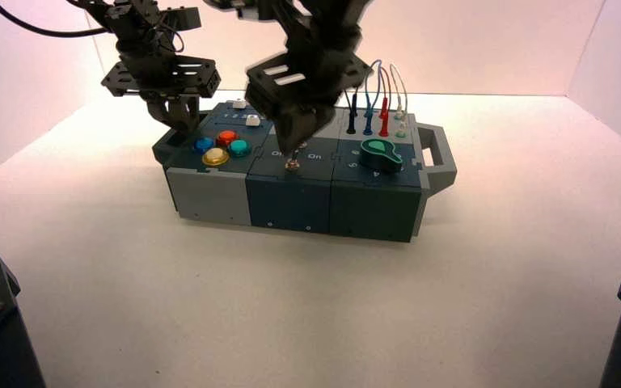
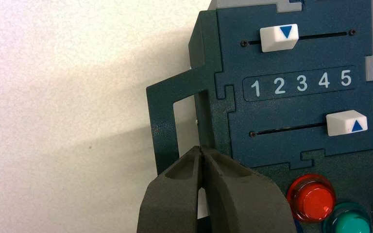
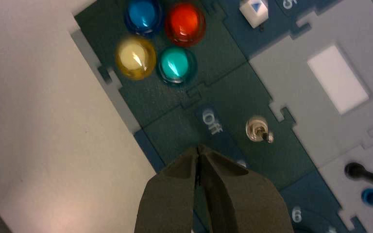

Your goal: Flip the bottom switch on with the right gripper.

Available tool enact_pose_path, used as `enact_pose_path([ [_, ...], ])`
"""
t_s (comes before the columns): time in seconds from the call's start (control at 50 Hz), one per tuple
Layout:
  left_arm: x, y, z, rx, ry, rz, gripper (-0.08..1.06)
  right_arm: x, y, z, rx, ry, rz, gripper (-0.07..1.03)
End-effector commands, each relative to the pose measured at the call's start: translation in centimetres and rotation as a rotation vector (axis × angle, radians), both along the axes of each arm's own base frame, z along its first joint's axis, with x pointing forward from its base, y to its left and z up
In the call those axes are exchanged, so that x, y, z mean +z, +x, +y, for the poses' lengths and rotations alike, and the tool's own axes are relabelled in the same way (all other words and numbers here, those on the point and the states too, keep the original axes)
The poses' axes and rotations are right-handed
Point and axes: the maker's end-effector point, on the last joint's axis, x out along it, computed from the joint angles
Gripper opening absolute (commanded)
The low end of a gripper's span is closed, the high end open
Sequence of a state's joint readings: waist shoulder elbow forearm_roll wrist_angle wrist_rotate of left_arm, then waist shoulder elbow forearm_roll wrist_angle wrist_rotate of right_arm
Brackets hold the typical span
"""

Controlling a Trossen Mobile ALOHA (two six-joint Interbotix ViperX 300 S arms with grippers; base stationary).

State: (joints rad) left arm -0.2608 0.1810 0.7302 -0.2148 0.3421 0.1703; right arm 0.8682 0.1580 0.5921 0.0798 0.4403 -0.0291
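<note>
Bottom switch (image 1: pixel 292 165): near edge of the box's middle panel (image 1: pixel 287 190); hidden behind the fingers in your right wrist view. Your right gripper (image 1: pixel 288 149) is over that panel, its fingertips (image 3: pixel 192 158) together, gap narrow. In the high view the switch lies just below the tips; contact cannot be told. Upper switch (image 3: pixel 259 131) stands apart from them. Your left gripper (image 1: pixel 179 123), tips together, is at the box's left end
</note>
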Motion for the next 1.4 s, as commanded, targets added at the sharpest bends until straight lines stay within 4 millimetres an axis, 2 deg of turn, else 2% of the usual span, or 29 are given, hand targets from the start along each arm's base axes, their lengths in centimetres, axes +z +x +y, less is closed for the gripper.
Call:
enact_pose_path([
  [0.02,0.3,0.5,0.4,0.008,0.001,-0.013,-0.03,0.1,-0.4,-0.6,0.003,-0.012,0.007,-0.02],
  [0.36,0.2,0.5,0.7,0.015,0.002,-0.009,-0.03,0.6,0.0,-0.7,-0.009,-0.002,0.000,-0.02],
  [0.74,0.2,0.5,0.7,0.016,0.002,-0.007,-0.03,2.2,0.3,1.0,0.001,0.039,-0.020,-0.02],
  [1.12,0.2,0.5,0.9,0.021,0.002,-0.007,-0.03,4.5,1.1,3.5,0.027,0.095,-0.066,-0.02],
  [1.4,0.2,0.5,0.9,0.021,0.002,-0.006,-0.03,6.3,2.1,2.6,0.009,0.119,-0.104,-0.02],
])
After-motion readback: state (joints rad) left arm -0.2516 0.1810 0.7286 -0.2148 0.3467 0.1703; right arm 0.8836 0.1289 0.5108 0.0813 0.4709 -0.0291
